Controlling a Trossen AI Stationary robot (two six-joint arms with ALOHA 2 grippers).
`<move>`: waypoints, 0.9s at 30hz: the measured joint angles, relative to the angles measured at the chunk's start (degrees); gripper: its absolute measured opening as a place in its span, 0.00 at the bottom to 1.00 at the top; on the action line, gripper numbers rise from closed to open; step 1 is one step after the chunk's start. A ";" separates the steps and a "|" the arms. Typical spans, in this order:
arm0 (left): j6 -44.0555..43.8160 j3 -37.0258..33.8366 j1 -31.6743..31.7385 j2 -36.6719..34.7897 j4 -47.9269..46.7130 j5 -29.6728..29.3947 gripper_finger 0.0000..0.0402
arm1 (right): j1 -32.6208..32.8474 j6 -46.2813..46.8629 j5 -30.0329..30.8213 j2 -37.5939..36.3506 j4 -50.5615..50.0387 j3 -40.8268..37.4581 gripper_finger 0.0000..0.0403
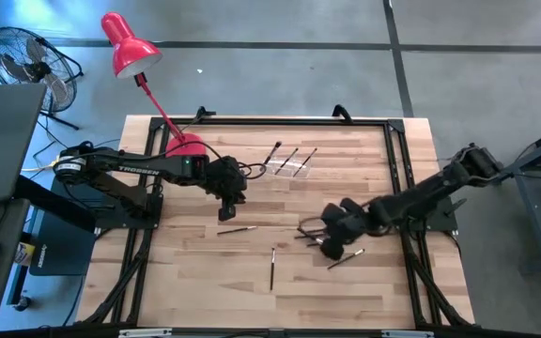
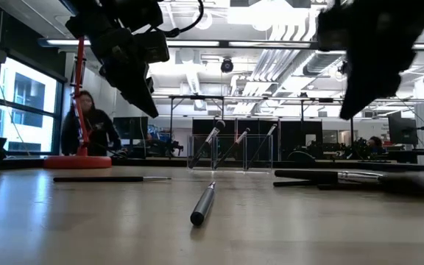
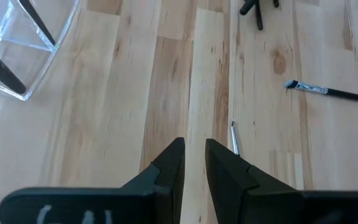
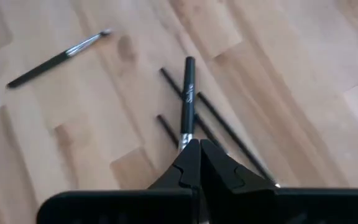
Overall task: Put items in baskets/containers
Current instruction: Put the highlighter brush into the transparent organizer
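Right gripper sits low over the right-centre of the table, its fingers pinched together on nothing, above the ferrule end of a dark-handled makeup brush; pale lettering runs along that handle but is too small to read. Beneath and beside that brush lie several thin dark brushes in a loose cluster, and another brush with a silvery ferrule lies well apart on the wood.

Left gripper hangs above the table left of centre, just in front of the red desk lamp's base. Its fingers stand slightly parted with bare wood showing between them, holding nothing. White lettering on the left arm reads roughly "TROSSEN".

At the far middle of the table, the clear plastic holder stands upright with three brushes leaning in it, heads up. In the low view, a single brush lies near the camera, a thin one lies to the left, and a thick brush with a fluffy head lies on the right. A person sits in the room beyond the table.
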 joint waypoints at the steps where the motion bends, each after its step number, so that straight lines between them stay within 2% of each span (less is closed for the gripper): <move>1: 0.00 0.00 0.00 0.00 -0.01 0.00 0.15 | -1.27 -0.17 -0.84 0.00 0.04 0.00 0.01; 4: 0.00 0.00 0.00 0.00 -0.02 -0.02 0.15 | -4.01 1.30 -3.21 -0.02 0.21 0.00 0.00; 9: 0.62 0.00 0.00 0.00 0.90 -0.02 0.15 | -5.60 12.06 -7.70 -0.02 -1.52 0.00 0.00; 17: 4.35 0.08 0.00 0.00 13.31 0.18 0.17 | -2.92 17.78 -10.17 -0.04 -10.02 0.00 0.00; 21: 7.35 3.01 -0.03 0.91 13.89 1.49 0.24 | -2.06 20.55 -9.80 -0.15 -16.23 0.00 0.00; 27: 7.69 12.64 -0.90 8.75 10.60 1.12 0.40 | -2.65 22.01 -4.20 -0.90 -24.18 0.00 0.00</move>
